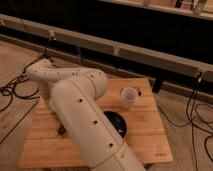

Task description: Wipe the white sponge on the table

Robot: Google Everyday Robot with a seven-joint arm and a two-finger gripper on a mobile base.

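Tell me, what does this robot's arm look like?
The arm is a chain of thick, smooth, cream-white tubes joined by rounded, bulbous elbows, with no cables showing on it. A row of small dark round dots runs along the biggest segment. The gripper is out of sight, apparently hidden behind the arm's bulk over the light wooden plank table.

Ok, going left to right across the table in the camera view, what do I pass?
First the reddish-brown object peeking out beside the robot arm → black round dish → white cup. The arm spans much of the table, so it has no slot; the gripper and the white sponge are out of sight.
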